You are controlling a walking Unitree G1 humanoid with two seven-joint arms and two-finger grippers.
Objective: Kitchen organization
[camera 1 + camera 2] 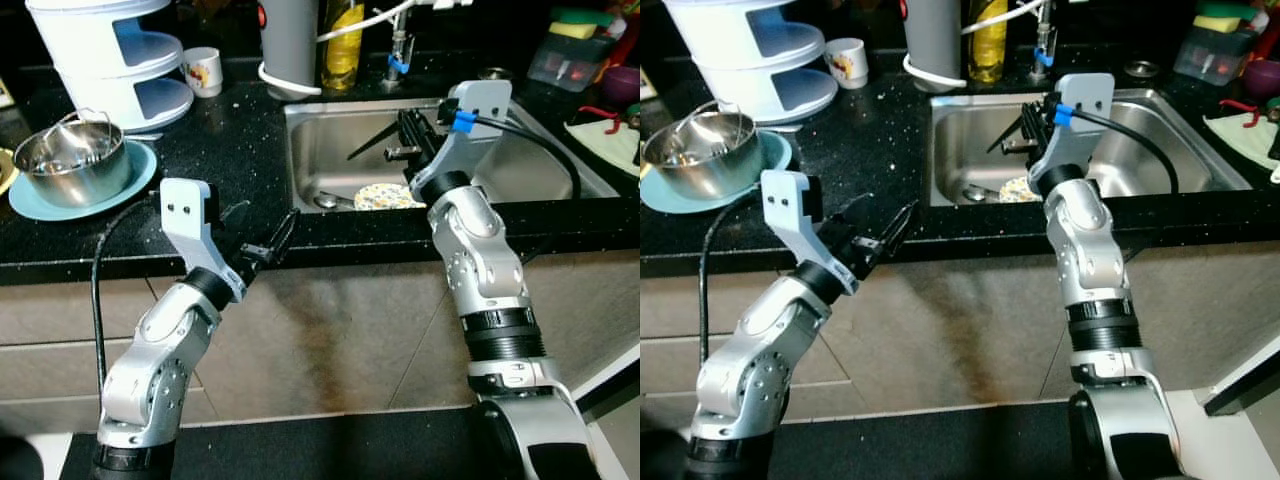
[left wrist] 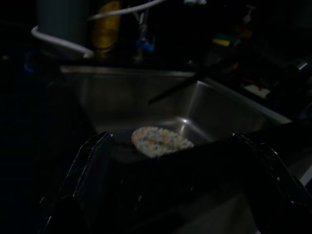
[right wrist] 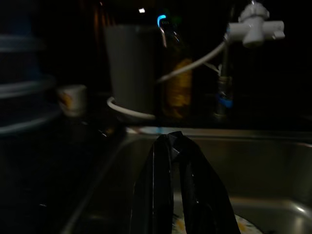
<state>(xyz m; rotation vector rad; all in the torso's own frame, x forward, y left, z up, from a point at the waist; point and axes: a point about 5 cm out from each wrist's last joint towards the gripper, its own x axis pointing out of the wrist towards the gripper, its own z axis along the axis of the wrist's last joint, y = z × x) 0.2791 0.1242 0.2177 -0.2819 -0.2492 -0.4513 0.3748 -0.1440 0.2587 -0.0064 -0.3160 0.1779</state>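
Silver arms rise from the bottom of the head views toward a black speckled counter [image 1: 240, 140]. Left gripper [image 1: 262, 240] hangs at the counter's front edge, empty, its two black fingers [image 2: 90, 161] spread wide and aimed toward the sink. On the counter's left sits a steel pot [image 1: 70, 158] on a light blue plate [image 1: 135, 180], with a white tiered container [image 1: 120, 55] behind it and a small printed mug [image 1: 203, 70] beside that. Further right lies the steel sink [image 1: 330, 150]. On its floor rests a round floral plate [image 1: 385, 196], lying flat near the front wall, so it has no long axis to speak of; a spoon [image 1: 330, 201] lies just beside it, long axis running left to right, bowl toward the left. Right gripper [image 1: 412, 132] hovers over the basin above the plate, fingers closed on a long, thin black utensil, pointing to the back left. A yellow bottle [image 1: 342, 45] and a grey canister [image 1: 290, 40] stand behind the sink.
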